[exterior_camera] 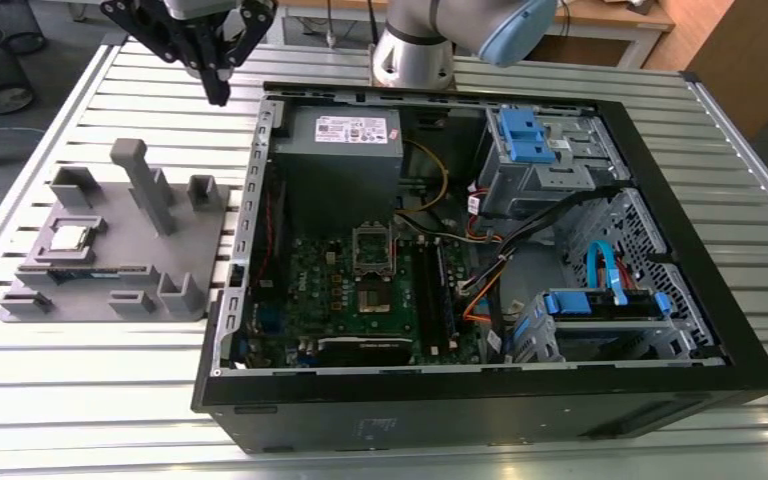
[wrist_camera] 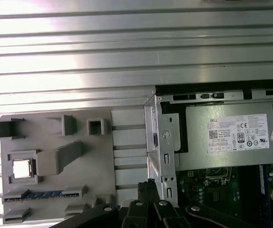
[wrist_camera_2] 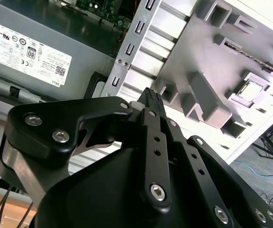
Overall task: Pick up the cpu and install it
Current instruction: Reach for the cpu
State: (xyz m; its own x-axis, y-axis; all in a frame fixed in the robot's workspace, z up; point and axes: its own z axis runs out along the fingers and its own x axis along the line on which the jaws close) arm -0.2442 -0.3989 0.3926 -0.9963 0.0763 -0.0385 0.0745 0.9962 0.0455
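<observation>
The cpu (exterior_camera: pixel 71 237) is a small silver square lying in a recess of the grey fixture plate (exterior_camera: pixel 157 265) at the exterior view's left. Both wrist views also show the cpu (wrist_camera_2: pixel 253 90) (wrist_camera: pixel 22 168) seated in the plate (wrist_camera_2: pixel 212 42) (wrist_camera: pixel 93 161). My gripper (exterior_camera: pixel 217 95) hangs high above the table near the far corner of the open computer case (exterior_camera: pixel 704 330), well away from the chip. Its black fingers (wrist_camera_2: pixel 151 102) are shut together with nothing between them. The motherboard's silver socket frame (exterior_camera: pixel 373 255) sits in the middle of the case.
A long green memory stick (wrist_camera: pixel 43 194) lies in a slot of the fixture plate, near the cpu. Grey posts (exterior_camera: pixel 144 185) stand up from the plate. Inside the case are a power supply (exterior_camera: pixel 337 135), blue drive bays (exterior_camera: pixel 531 145) and loose cables (exterior_camera: pixel 491 270). The table (exterior_camera: pixel 91 400) is slatted metal.
</observation>
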